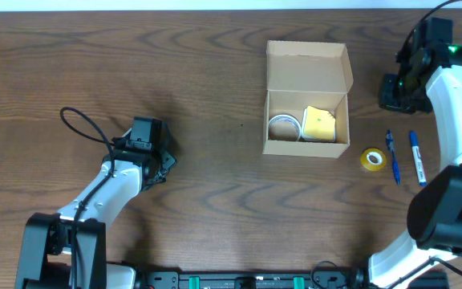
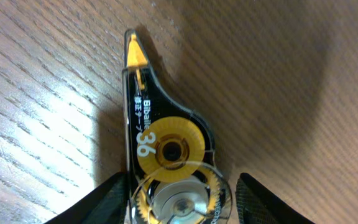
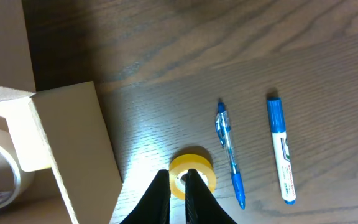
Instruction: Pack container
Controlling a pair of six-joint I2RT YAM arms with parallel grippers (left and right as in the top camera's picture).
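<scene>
Left gripper [image 2: 180, 186] jaws apart, straddling black-and-yellow plastic correction-tape dispenser [image 2: 166, 137] for a pinch; no grip yet. Right gripper [image 3: 179, 182] closed, empty, pointed toward yellow tape roll [image 3: 194, 167].

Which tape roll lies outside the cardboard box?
The small yellow roll, on the table right of the container, beside the blue pen. The larger whitish roll sits inside it.

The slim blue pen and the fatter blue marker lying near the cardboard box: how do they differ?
The pen is thin with a see-through blue barrel; the marker is thicker, white-bodied with blue ends. The pen lies next to the yellow tape roll; the marker lies on the pen's far side from it. Both lie flat on the table, roughly parallel, outside the box.
</scene>
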